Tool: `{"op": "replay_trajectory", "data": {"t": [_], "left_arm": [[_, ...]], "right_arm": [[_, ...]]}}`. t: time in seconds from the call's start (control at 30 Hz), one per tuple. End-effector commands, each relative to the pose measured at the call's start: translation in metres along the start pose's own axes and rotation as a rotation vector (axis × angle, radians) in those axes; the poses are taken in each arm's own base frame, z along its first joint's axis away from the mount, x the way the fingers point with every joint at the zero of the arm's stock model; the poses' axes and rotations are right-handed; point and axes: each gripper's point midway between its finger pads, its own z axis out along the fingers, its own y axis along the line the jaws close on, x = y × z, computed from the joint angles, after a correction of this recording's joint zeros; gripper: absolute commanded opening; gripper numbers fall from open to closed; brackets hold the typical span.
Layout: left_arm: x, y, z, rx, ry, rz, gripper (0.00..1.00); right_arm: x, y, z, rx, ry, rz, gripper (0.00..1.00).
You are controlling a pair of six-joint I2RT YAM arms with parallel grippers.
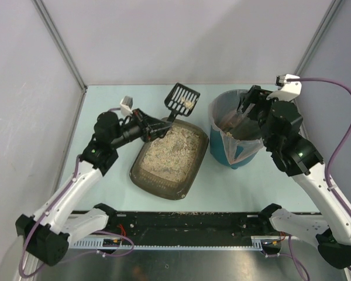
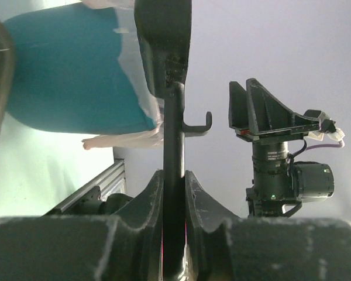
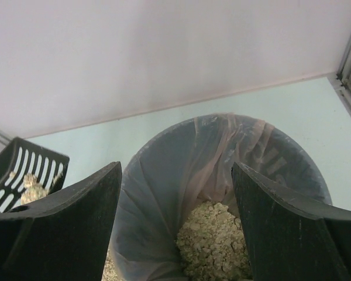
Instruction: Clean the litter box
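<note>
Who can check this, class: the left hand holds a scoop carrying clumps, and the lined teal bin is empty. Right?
Wrong about the bin: the right wrist view shows beige litter clumps in its bottom. The left hand does hold the scoop carrying clumps.

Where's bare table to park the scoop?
Widest bare table: the near strip in front of the litter box and the bin. Also the far-left corner, behind the left arm. Crowded: the narrow gap between litter box and bin, and the far side where the scoop hangs.
</note>
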Motion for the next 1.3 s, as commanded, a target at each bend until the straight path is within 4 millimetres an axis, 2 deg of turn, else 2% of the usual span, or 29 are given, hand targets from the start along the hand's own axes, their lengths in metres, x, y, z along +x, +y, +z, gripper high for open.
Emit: {"op": "replay_trajectory", "data": {"t": [0.0,0.03,0.07,0.1,0.3,0.33,0.37,0.43,0.53,0.77,0.93,1.03,1.27], "left_arm": [[-0.006,-0.054,0.014,0.093,-0.035,0.102,0.0],[-0.006,-0.052,0.022,0.082,-0.025,0.101,0.0],[-0.005,-0.06,0.025,0.093,-0.026,0.111,0.0],[0.003,-0.061,0.029,0.094,-0.003,0.114,0.0],[0.022,-0.06,0.058,0.072,0.072,0.143,0.0],[0.021,-0.068,0.066,0.082,0.074,0.163,0.0],[0.024,-0.063,0.069,0.051,0.087,0.191,0.0],[0.027,-0.072,0.081,0.046,0.1,0.231,0.0],[0.031,-0.072,0.094,0.016,0.122,0.328,0.0],[0.035,-0.061,0.111,-0.075,0.165,0.496,0.0],[0.048,-0.061,0.129,-0.068,0.214,0.636,0.0],[0.057,-0.052,0.135,-0.107,0.267,0.732,0.0],[0.06,-0.052,0.137,-0.124,0.289,0.877,0.0]], "right_arm": [[-0.025,-0.015,-0.011,0.054,-0.085,0.052,0.8],[-0.025,-0.017,-0.012,0.061,-0.087,0.047,0.8],[-0.025,-0.019,-0.014,0.065,-0.089,0.047,0.8],[-0.026,-0.021,-0.015,0.071,-0.094,0.05,0.8],[-0.028,-0.028,-0.02,0.086,-0.109,0.042,0.8],[-0.028,-0.029,-0.021,0.089,-0.111,0.04,0.8],[-0.029,-0.031,-0.021,0.094,-0.114,0.038,0.8],[-0.03,-0.035,-0.024,0.103,-0.123,0.035,0.8],[-0.037,-0.041,-0.029,0.119,-0.153,0.038,0.8],[-0.05,-0.05,-0.034,0.144,-0.212,0.018,0.79],[-0.066,-0.046,-0.031,0.126,-0.268,-0.008,0.79],[-0.076,-0.047,-0.035,0.126,-0.303,-0.027,0.79],[-0.077,-0.051,-0.035,0.138,-0.305,-0.038,0.79]]}}
